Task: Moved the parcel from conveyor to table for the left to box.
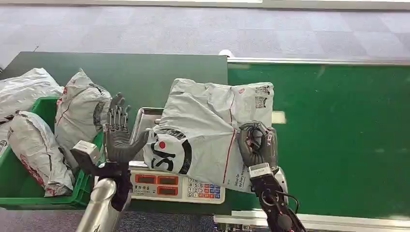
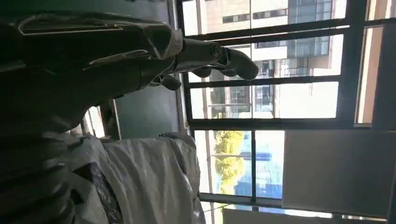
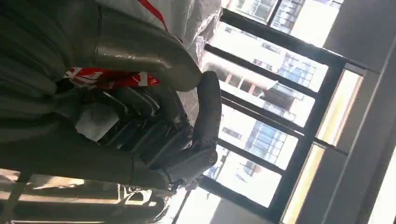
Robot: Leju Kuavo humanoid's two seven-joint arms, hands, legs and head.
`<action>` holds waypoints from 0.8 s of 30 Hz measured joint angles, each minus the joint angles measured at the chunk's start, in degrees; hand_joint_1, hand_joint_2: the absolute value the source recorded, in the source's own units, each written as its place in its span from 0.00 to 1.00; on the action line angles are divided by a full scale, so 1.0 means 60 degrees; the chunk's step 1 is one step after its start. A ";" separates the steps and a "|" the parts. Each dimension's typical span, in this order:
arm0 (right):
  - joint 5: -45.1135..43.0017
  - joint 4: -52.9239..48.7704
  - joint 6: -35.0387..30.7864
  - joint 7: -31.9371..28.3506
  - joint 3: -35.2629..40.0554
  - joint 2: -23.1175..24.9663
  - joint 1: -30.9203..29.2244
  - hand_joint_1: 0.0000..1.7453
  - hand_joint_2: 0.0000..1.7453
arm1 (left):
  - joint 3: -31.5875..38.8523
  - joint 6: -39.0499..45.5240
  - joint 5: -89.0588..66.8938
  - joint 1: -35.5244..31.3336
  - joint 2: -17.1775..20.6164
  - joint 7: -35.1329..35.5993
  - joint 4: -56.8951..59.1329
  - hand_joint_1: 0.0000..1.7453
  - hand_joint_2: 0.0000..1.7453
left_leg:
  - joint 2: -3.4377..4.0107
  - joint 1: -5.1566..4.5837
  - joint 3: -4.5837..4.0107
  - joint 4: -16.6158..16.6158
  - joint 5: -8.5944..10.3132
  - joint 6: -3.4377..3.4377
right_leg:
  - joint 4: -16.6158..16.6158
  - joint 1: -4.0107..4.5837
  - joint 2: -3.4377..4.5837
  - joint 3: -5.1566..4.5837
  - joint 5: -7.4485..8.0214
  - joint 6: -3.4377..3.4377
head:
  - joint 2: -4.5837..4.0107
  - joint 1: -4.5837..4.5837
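Note:
The grey plastic parcel [image 1: 208,125] with a black and red logo lies flat across the pan of a weighing scale [image 1: 176,186], its far end reaching the conveyor's edge. My right hand [image 1: 257,145] grips the parcel's right edge near the front; in the right wrist view its fingers [image 3: 205,116] curl around the parcel [image 3: 187,18] with its red stripe. To the left of the scale, between it and the green crate [image 1: 19,186], my left hand [image 1: 117,133] stands upright, fingers spread and holding nothing. In the left wrist view the left hand [image 2: 140,60] stretches out above a grey bag [image 2: 140,182].
The green crate holds several grey parcels [image 1: 80,111], and another [image 1: 21,89] lies behind it. The bright green conveyor belt [image 1: 333,135] runs on the right, and the dark green table [image 1: 135,72] lies behind the scale. The scale's metal pan [image 1: 141,118] shows at the left.

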 measured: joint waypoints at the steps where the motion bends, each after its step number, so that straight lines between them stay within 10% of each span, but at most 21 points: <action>1: 0.0115 0.0000 0.0220 0.0108 -0.0105 0.0000 0.0104 1.00 1.00 | -0.0130 -0.0018 0.0032 -0.0181 -0.0033 0.0058 0.0151 0.00 1.00 | 0.0003 0.0000 -0.0001 0.0000 0.0000 0.0000 | 0.0000 0.0000 0.0002 0.0000 0.0001 0.0000 | 0.0000 0.0004; 24: 0.0542 0.0681 0.2421 0.0812 -0.0546 0.0674 -0.0198 1.00 1.00 | 0.0018 -0.0138 0.0506 0.0003 0.0499 -0.0525 0.0761 0.00 1.00 | 0.0012 0.0000 -0.0007 -0.0006 0.0001 0.0000 | 0.0004 0.0002 0.0005 -0.0001 0.0000 0.0000 | 0.0000 0.0004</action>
